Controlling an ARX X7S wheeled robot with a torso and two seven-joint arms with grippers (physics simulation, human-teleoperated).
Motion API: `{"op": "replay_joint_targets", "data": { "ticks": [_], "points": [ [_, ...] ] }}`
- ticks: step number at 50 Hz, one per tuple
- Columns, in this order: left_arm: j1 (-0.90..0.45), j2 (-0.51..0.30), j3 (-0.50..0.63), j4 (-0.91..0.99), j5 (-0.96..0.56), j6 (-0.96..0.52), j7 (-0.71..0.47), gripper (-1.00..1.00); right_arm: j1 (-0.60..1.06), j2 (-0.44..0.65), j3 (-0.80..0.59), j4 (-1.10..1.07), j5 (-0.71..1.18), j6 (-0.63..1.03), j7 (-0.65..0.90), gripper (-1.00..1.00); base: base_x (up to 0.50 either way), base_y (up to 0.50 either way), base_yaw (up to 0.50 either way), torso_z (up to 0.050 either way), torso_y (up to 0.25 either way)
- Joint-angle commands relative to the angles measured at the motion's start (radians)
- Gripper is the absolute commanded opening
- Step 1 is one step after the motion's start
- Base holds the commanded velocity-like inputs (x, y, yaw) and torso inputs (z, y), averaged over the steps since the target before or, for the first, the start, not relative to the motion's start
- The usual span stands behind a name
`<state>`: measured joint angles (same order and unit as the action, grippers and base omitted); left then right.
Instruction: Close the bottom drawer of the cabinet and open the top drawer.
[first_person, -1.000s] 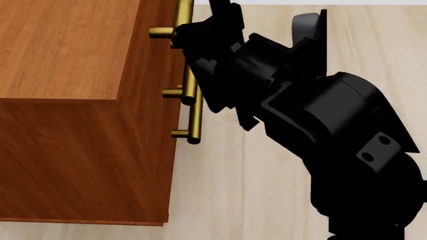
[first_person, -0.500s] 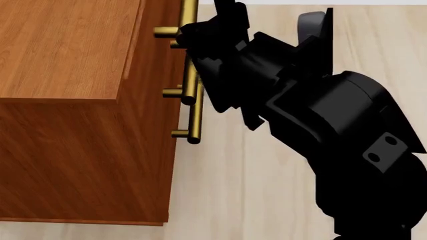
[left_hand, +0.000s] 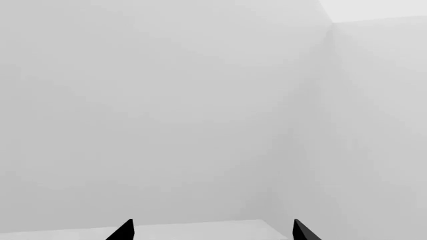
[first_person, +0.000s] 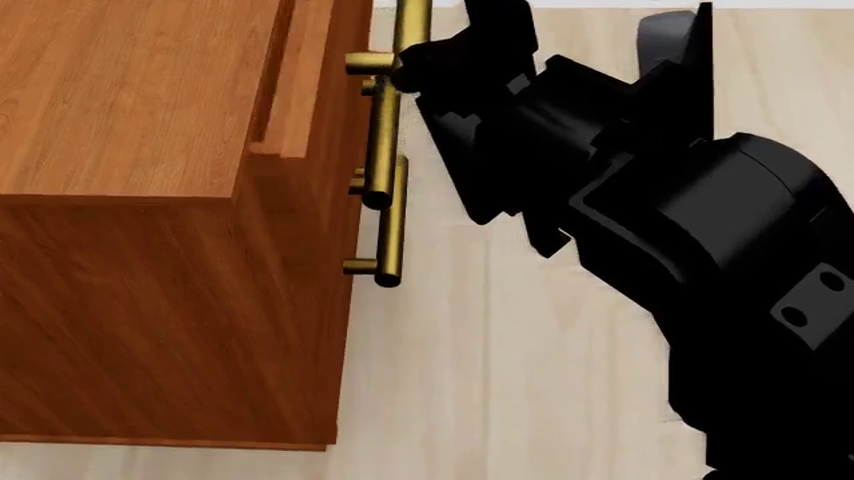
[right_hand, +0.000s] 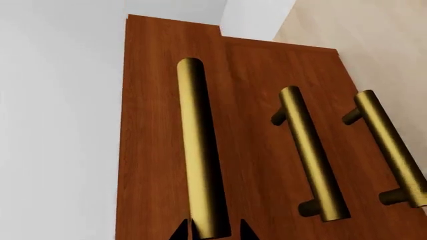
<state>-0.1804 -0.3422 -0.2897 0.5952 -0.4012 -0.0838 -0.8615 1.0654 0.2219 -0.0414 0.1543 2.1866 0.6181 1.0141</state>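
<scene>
- The right gripper (right_hand: 211, 234) sits on the brass handle (right_hand: 199, 150) of the top drawer (first_person: 300, 80), its fingertips straddling the bar; they look closed on it, though contact itself sits at the frame edge.
- The top drawer shows slightly out from the cabinet (first_person: 160, 300); the bottom drawer (right_hand: 347, 165) looks flush with the middle one, so I judge it shut.
- The pull works best straight out along the drawer's travel, wrist level, so the bar does not slip.
- The left gripper (left_hand: 211, 231) faces a blank wall, its jaws apart, holding nothing.
</scene>
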Motion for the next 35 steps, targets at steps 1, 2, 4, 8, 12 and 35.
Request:
{"op": "replay_joint_targets", "data": {
  "ticks": [1,2,4,8,12,35],
  "points": [
    [-0.003,-0.004,0.004,-0.001,0.0,-0.005,-0.003,1.0,0.044,0.038,0.065,-0.005,-0.05,-0.045,-0.057,-1.0,0.0,0.0,0.0,0.0,0.0],
    [-0.004,-0.005,0.005,-0.003,0.0,-0.006,-0.002,1.0,0.044,0.039,0.068,-0.013,-0.049,-0.05,-0.052,-1.0,0.0,0.0,0.0,0.0,0.0],
    [-0.004,-0.005,0.005,-0.003,0.0,-0.007,-0.003,1.0,0.044,0.039,0.071,-0.026,-0.045,-0.055,-0.043,-1.0,0.01,0.0,0.0,0.0,0.0],
    [-0.004,-0.007,0.006,-0.001,0.0,-0.008,-0.004,1.0,0.042,0.041,0.083,-0.062,-0.043,-0.076,-0.018,-1.0,0.0,0.0,0.0,0.004,0.003],
    [-0.003,-0.006,0.008,-0.003,0.003,-0.005,-0.003,1.0,0.042,0.042,0.09,-0.088,-0.041,-0.089,-0.003,-1.0,0.0,0.0,0.0,0.0,0.003],
    [-0.003,-0.014,0.011,0.008,0.002,-0.021,-0.014,1.0,0.028,0.105,0.134,-0.105,-0.049,-0.11,-0.022,-1.0,0.0,0.0,0.0,0.002,0.004]
  ]
}}
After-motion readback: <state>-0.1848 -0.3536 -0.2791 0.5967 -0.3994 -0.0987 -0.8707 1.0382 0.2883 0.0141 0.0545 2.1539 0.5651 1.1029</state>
